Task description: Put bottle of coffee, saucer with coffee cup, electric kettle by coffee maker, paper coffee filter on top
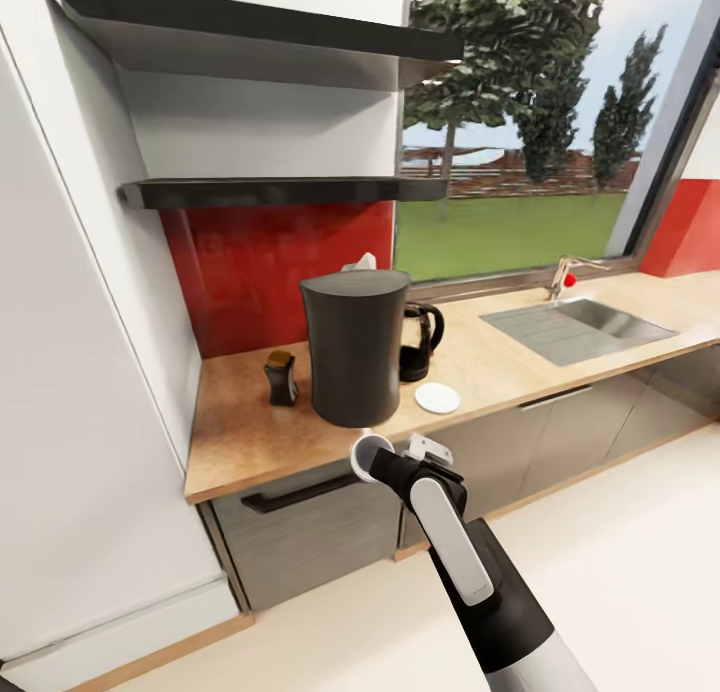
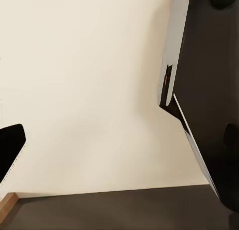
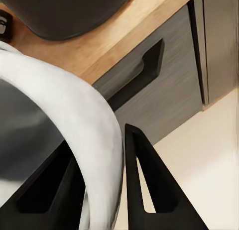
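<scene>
The dark-grey coffee maker (image 1: 355,344) stands on the tan countertop (image 1: 250,437), with the paper coffee filter (image 1: 360,263) on its flat top. To its left is the bottle of coffee (image 1: 281,377); behind it on the right is the glass electric kettle (image 1: 419,340). The white saucer (image 1: 437,398) lies bare at its front right. My right gripper (image 1: 378,464) (image 3: 94,190) is shut on the white coffee cup (image 1: 366,448) (image 3: 74,120), just in front of the counter's edge below the coffee maker. A dark fingertip (image 2: 11,148) of my left gripper shows over the floor, nothing in it.
Two black shelves (image 1: 290,190) hang on the wall above the counter. A steel sink (image 1: 585,327) with a tap sits further right. Grey drawer fronts (image 1: 300,532) are below the counter, and a white cabinet side (image 1: 70,372) closes the left. My trunk (image 2: 209,90) is beside the left arm.
</scene>
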